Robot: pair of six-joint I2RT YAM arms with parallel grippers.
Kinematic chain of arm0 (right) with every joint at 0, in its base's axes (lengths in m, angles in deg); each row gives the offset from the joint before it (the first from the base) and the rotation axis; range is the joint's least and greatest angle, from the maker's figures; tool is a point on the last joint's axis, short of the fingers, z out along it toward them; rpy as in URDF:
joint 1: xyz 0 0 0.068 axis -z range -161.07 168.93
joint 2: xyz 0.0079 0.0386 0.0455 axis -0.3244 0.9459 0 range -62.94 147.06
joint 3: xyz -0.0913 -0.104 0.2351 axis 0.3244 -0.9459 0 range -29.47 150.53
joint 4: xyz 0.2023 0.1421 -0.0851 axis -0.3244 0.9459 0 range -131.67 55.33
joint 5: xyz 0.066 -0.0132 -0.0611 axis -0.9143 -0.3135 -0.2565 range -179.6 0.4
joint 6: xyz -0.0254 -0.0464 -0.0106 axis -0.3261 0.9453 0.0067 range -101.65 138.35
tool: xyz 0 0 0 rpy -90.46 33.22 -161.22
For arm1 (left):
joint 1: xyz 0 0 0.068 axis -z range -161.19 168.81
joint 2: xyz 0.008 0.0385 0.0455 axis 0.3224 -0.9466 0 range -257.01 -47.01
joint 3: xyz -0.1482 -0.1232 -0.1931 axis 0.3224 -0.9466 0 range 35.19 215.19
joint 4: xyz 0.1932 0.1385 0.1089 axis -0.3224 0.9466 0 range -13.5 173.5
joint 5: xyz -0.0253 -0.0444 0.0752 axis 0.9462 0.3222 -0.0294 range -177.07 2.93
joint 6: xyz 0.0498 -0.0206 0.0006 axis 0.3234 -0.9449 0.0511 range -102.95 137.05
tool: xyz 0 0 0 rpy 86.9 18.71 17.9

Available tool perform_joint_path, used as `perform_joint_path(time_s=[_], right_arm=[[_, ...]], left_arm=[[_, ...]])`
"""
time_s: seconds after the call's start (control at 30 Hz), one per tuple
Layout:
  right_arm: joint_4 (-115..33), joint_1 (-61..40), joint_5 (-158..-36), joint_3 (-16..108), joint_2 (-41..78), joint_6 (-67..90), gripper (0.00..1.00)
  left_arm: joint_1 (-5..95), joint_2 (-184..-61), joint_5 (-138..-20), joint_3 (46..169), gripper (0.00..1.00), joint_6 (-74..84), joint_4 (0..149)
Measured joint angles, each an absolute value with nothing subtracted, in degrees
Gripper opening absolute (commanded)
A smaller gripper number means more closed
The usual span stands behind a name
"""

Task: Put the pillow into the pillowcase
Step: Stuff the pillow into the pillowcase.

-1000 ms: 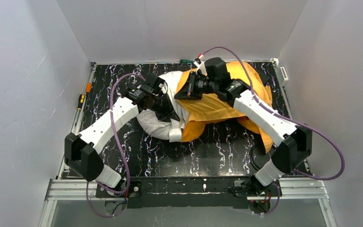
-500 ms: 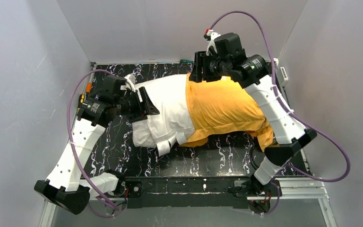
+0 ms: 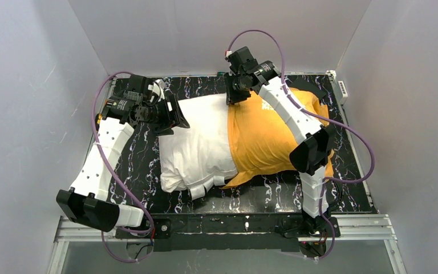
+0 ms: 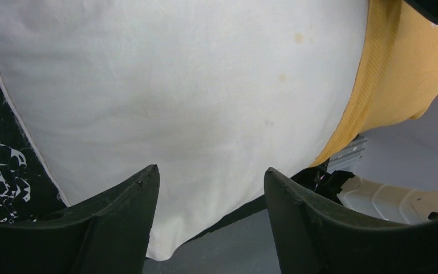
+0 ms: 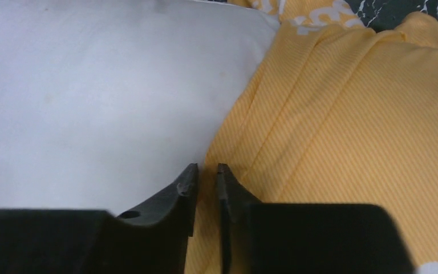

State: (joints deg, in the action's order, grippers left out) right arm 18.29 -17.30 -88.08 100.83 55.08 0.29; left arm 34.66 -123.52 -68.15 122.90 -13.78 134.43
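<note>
The off-white pillow (image 3: 197, 145) lies across the black marbled table (image 3: 268, 188). Its right half is inside the orange pillowcase (image 3: 262, 137), and its left half sticks out bare. My left gripper (image 3: 178, 117) hangs open at the pillow's far left corner. In the left wrist view the pillow (image 4: 177, 85) fills the frame beyond the spread fingers (image 4: 131, 200), with nothing between them, and the pillowcase (image 4: 399, 68) is at the right. My right gripper (image 3: 232, 97) sits at the far end of the pillowcase's mouth. In its wrist view the gripper (image 5: 207, 171) is nearly shut, with the orange hem (image 5: 228, 148) in the narrow slit beside the pillow (image 5: 91, 97).
White walls close in the table on three sides. A screwdriver (image 3: 98, 119) lies on the left rail and a white power strip (image 3: 343, 88) at the far right corner. The right arm's forearm (image 3: 288, 111) stretches over the pillowcase.
The right gripper swung left and down onto the pillowcase's mouth and its jaws narrowed from wide. The left gripper stayed open and shifted slightly farther back. The pillow settled flatter.
</note>
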Motion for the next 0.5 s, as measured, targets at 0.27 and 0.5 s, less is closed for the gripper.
perform_joint_path(time_s=[0.27,0.5], right_arm=[[18.71,-17.08,-88.21,100.92,52.59,-1.72,0.01],[15.56,-17.08,-97.11,99.54,48.15,-6.57,0.01]], left_arm=[[34.66,-125.88,-65.83,119.64,0.50,-13.86,132.95],[34.34,-129.49,-61.18,112.38,0.32,-17.08,127.96]])
